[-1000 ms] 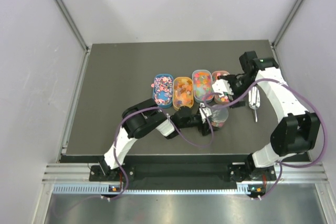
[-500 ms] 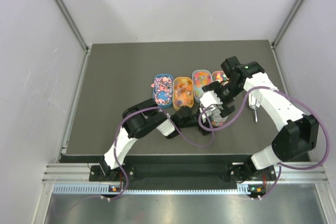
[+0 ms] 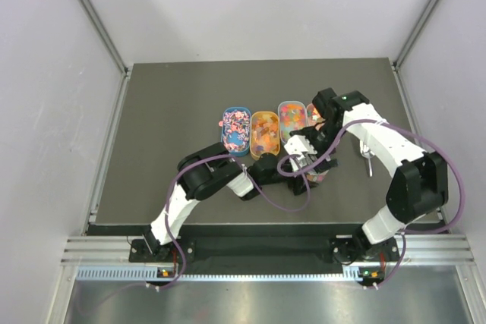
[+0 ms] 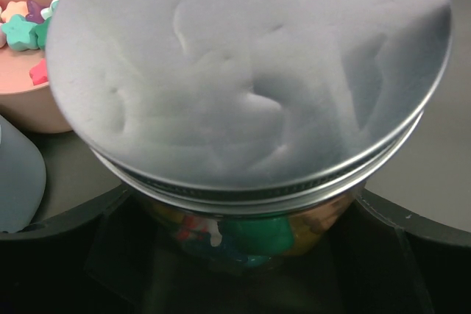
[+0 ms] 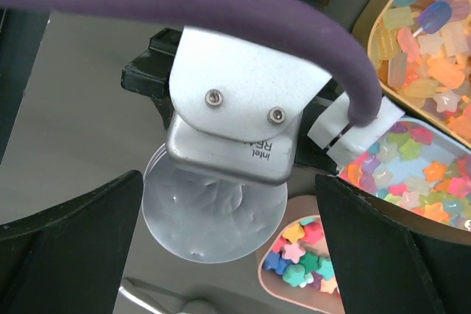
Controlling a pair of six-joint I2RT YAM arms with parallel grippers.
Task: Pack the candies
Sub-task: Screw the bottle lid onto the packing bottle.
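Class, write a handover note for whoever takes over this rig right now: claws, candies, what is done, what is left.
Left claw: closed on the jar.
Right claw: open, above the lid, holding nothing.
Candies: some in the jar, more in the trays behind it. Scoop lies to the right.
Done: jar holds candies, lid sits on it.
Left: probably tightening the lid. Whether it is screwed down cannot be told.

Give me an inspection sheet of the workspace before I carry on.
Surface: dark table carrying everything below.
Job's things: candies in four oval trays in a row; more inside the jar, lid on.
Clutter: metal scoop lying right of the jar.
Grippers: left gripper closed round the jar; right gripper open above the lid.
Cables: purple cables loop off both arms; one crosses the right wrist view.
Surroundings: grey walls on three sides.
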